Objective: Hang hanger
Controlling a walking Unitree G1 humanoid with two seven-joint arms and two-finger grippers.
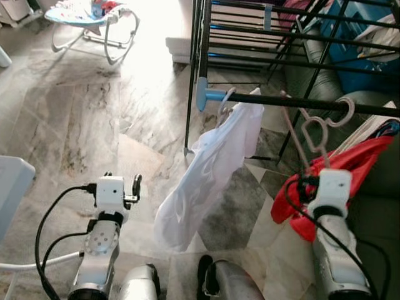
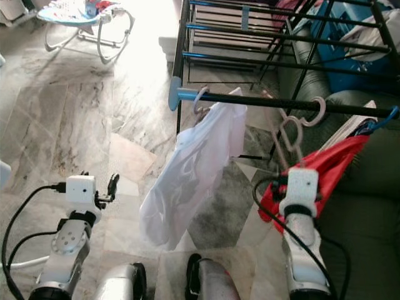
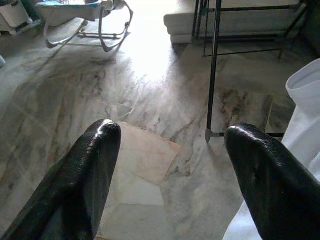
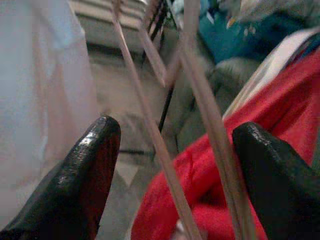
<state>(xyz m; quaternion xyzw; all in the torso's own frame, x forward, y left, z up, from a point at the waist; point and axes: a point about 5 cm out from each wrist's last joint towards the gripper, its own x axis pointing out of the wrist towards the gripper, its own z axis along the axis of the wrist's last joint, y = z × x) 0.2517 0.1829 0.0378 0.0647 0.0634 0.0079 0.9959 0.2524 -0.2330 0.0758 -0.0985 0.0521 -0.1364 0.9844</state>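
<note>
I see the hanger (image 1: 312, 134) hooked on the near rail (image 1: 300, 103) of the drying rack (image 2: 281, 37), right of a white garment (image 1: 206, 175) hanging from the same rail. A red cloth (image 2: 325, 165) lies on the right, beside my right arm. My right gripper (image 4: 175, 175) is spread wide with the hanger's thin bars between its fingers, untouched. My left gripper (image 3: 170, 170) is open too, low on the left over the marble floor (image 1: 81, 119).

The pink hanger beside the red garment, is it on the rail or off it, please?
On. Its hook curls over the black rail, with the red garment hanging beside it; the right pincer is open around its wires.
</note>
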